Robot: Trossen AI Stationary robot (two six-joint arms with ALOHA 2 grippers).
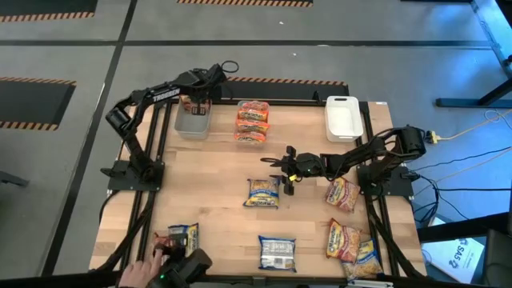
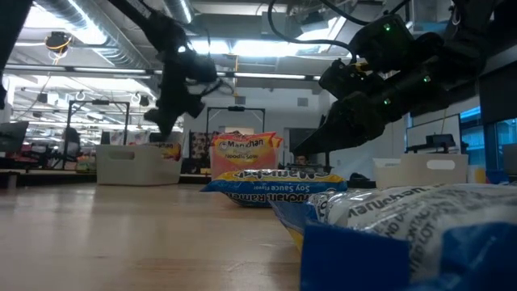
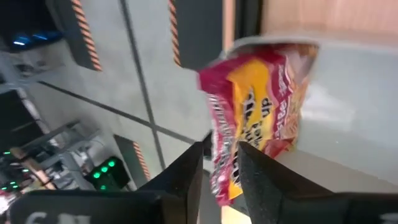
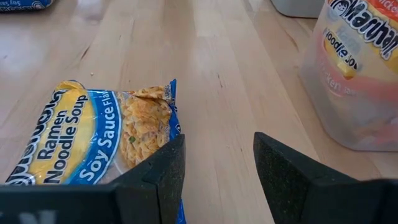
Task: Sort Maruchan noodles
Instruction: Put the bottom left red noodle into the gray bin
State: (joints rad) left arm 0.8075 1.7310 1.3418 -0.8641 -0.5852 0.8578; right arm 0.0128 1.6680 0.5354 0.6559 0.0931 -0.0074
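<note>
Red noodle packet (image 3: 255,118) sits between left claw (image 3: 221,165) fingers over grey bin (image 1: 193,122)

High view: a blue packet (image 1: 366,258) at the desk's near right corner lies partly under a pink-orange packet (image 1: 342,239); the left end effector (image 1: 194,102) covers most of a red packet over the grey bin (image 1: 192,123). At the bottom edge a hand (image 1: 138,274) is cut off. Low view: the nearest packet (image 2: 404,234) is blurred and cut by the right and bottom edges. Left wrist view: the red-and-yellow packet (image 3: 258,121) is blurred, its lettering only partly readable. Right wrist view: the soy sauce packet (image 4: 93,134) passes behind one finger (image 4: 158,180).
</note>
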